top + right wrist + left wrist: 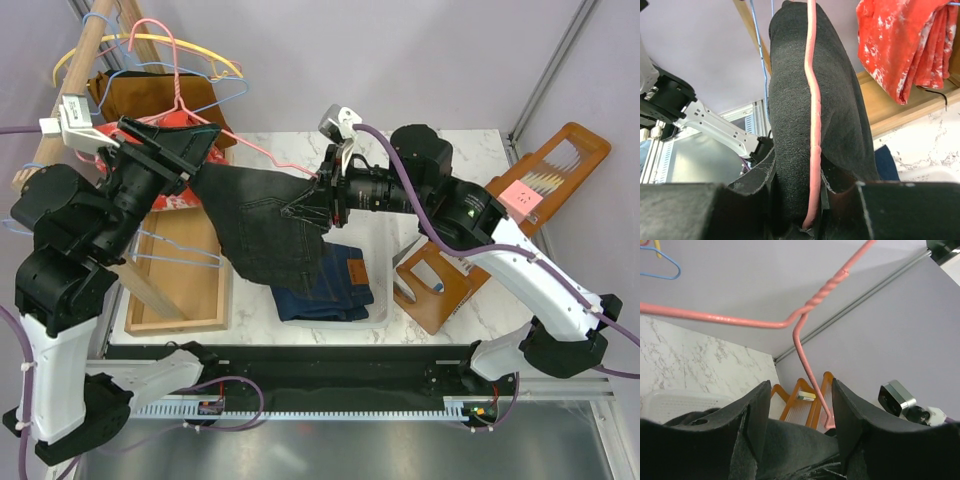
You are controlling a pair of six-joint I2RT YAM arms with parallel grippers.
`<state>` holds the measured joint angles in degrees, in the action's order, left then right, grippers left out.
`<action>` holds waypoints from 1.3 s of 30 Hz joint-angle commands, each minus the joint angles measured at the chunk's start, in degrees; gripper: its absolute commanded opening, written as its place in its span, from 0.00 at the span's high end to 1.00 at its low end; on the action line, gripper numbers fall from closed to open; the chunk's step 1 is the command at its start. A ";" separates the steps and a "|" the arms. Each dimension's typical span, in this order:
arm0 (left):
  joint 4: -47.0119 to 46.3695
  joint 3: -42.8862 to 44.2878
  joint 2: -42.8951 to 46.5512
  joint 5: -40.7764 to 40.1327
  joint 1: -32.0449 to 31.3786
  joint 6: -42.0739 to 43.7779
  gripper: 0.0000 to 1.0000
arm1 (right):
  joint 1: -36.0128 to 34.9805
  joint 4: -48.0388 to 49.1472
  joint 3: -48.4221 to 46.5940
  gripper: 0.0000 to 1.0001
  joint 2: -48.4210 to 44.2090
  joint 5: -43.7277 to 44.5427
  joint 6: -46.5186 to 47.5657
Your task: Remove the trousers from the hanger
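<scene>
Marble worktop (485, 150) is looking pretty crowded under this one. The right gripper (318, 200) is pinching the black trousers (265, 230) together with the pink hanger (262, 150), so the wire is running right through its jaws. The left gripper (190, 150) is sitting at the other end of the same pair. Its fingers (757, 425) are standing apart with no cloth between them, so it's not actually clamping.

The trousers are stretching in mid-air between the two grippers, not off the hanger yet. Biggest risk, going by this: pulling with the wire trapped is probably going to drag or bend the hanger instead of freeing the cloth.

Below the right gripper the denim pair (345, 285) is lying in the white bin (380, 312), so there's open room downward. Beside the left gripper the red cloth (900, 45) and the spare hangers are crowding in close, so easy to snag.
</scene>
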<state>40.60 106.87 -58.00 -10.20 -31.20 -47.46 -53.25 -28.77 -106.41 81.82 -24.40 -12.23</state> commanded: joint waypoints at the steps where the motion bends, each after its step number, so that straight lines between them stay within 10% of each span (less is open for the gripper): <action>1: 0.80 3.69 -3.08 -2.03 0.26 -1.23 0.41 | -1.67 7.68 -3.63 1.00 -1.49 -1.44 1.07; 9: -5.35 3.43 -5.72 3.25 0.18 -2.90 0.53 | -3.96 6.28 0.15 1.00 -3.59 1.46 3.17; 15: -10.54 1.94 -5.55 6.76 0.09 -4.21 0.98 | -4.14 6.10 3.66 1.00 -5.35 1.46 1.78; 19: -11.07 1.50 -5.37 8.52 0.09 -6.32 0.98 | -4.14 6.10 6.91 0.49 -7.37 4.01 -3.48; 25: -11.86 0.53 -3.53 9.58 0.18 -8.87 0.98 | -4.14 4.61 12.61 0.13 -14.66 5.50 -7.28; 39: -12.30 -1.22 -3.00 19.87 0.17 -18.36 0.98 | -4.75 -0.14 24.94 0.29 -23.11 13.77 8.18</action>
<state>35.38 105.73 -62.63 6.68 -31.20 -59.83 -57.82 -27.14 -82.32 58.67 -15.25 -10.44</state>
